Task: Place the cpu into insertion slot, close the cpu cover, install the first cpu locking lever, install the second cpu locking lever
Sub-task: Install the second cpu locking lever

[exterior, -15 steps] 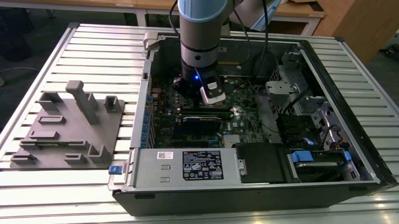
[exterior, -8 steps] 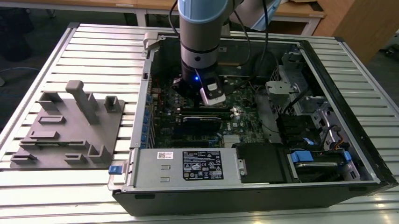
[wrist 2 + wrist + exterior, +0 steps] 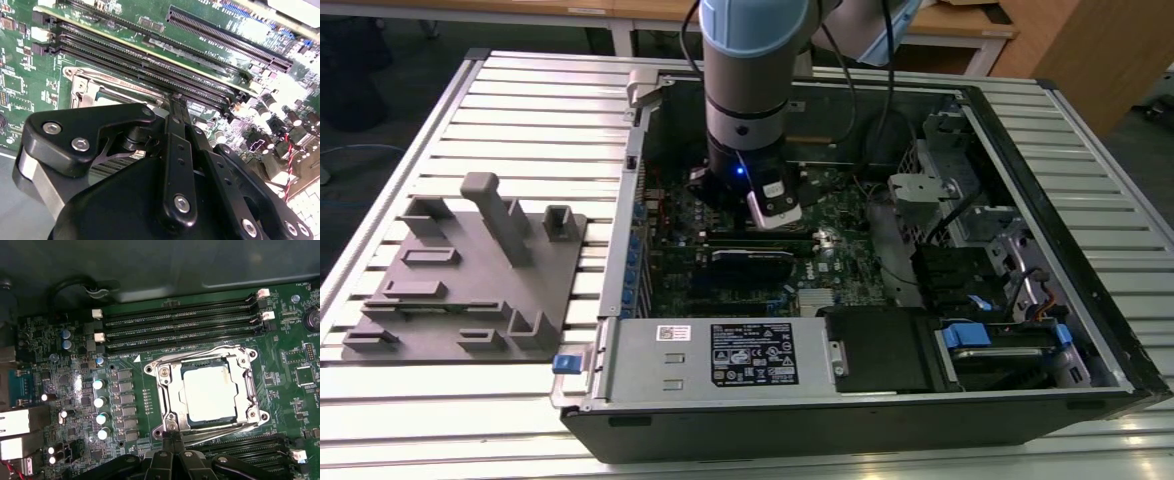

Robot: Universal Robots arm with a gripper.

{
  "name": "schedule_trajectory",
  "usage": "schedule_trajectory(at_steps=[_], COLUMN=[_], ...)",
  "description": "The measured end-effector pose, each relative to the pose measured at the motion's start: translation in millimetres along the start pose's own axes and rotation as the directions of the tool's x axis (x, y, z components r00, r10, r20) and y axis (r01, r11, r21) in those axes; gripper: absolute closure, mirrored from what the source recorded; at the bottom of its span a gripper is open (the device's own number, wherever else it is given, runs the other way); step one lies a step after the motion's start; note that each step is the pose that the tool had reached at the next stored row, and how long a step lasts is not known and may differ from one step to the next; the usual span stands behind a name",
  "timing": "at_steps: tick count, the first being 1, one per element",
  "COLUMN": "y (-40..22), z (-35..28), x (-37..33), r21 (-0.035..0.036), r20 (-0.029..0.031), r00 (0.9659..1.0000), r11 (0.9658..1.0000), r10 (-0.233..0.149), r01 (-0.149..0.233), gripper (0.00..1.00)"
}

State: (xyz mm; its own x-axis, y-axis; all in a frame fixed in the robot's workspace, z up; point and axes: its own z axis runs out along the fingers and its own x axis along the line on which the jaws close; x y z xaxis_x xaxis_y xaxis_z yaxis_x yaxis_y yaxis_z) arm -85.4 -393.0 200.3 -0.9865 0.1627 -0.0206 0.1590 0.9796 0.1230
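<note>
In the first wrist view the cpu (image 3: 210, 390), a pale silver square, lies inside the insertion slot (image 3: 151, 369) on the green motherboard. The cpu cover (image 3: 167, 390), a silvery frame, lies flat around the chip. Thin wire levers run along two sides of the socket. My gripper (image 3: 172, 439) is shut, its black fingertips pressed together right at the socket's near corner; I cannot tell whether they pinch a lever. The second wrist view shows the gripper (image 3: 177, 102) from behind, covering most of the socket (image 3: 80, 85). In the exterior view the gripper (image 3: 767, 215) hangs low over the board.
The open computer case (image 3: 1067, 250) walls in the board. A power supply box (image 3: 747, 355) with a black label sits at the front and a drive cage (image 3: 947, 190) at the exterior view's right. Long memory slots (image 3: 180, 322) flank the socket. A grey fixture plate (image 3: 460, 270) lies outside.
</note>
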Motion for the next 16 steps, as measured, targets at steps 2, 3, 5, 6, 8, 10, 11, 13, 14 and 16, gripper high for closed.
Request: schedule_trajectory(at_steps=[2,3,5,6,8,10,11,13,14,16], y=[-1.8,-2.4,-3.6,-4.4,-5.2,-6.0,-6.3,-6.8,-6.9,-7.3], z=[0.3,0.3,0.4,0.5,0.7,1.2,1.4,1.9,2.0,2.3], x=[-0.2,-0.2,-0.1,0.0,0.1,0.4,0.7,1.7,2.3,3.1], r21=[-0.0013,-0.0038,-0.0179,-0.0274,-0.034,-0.0397,-0.0427,-0.0498,-0.0546,-0.0637], r20=[-0.0004,-0.0007,-0.003,-0.0045,-0.0056,-0.0065,-0.007,-0.0081,-0.0089,-0.0104], r00=[1.0,1.0,1.0,1.0,1.0,1.0,1.0,1.0,1.0,0.9999], r11=[1.0,1.0,0.9998,0.9996,0.9994,0.9992,0.9991,0.9988,0.9985,0.998], r10=[0.0,0.0,0.001,0.001,0.001,0.002,0.002,0.002,0.002,0.002], r01=[0.0,0.0,-0.001,-0.001,-0.002,-0.002,-0.002,-0.002,-0.002,-0.003], gripper=[0.89,0.89,0.89,0.89,0.89,0.89,0.89,0.89,0.89,0.89])
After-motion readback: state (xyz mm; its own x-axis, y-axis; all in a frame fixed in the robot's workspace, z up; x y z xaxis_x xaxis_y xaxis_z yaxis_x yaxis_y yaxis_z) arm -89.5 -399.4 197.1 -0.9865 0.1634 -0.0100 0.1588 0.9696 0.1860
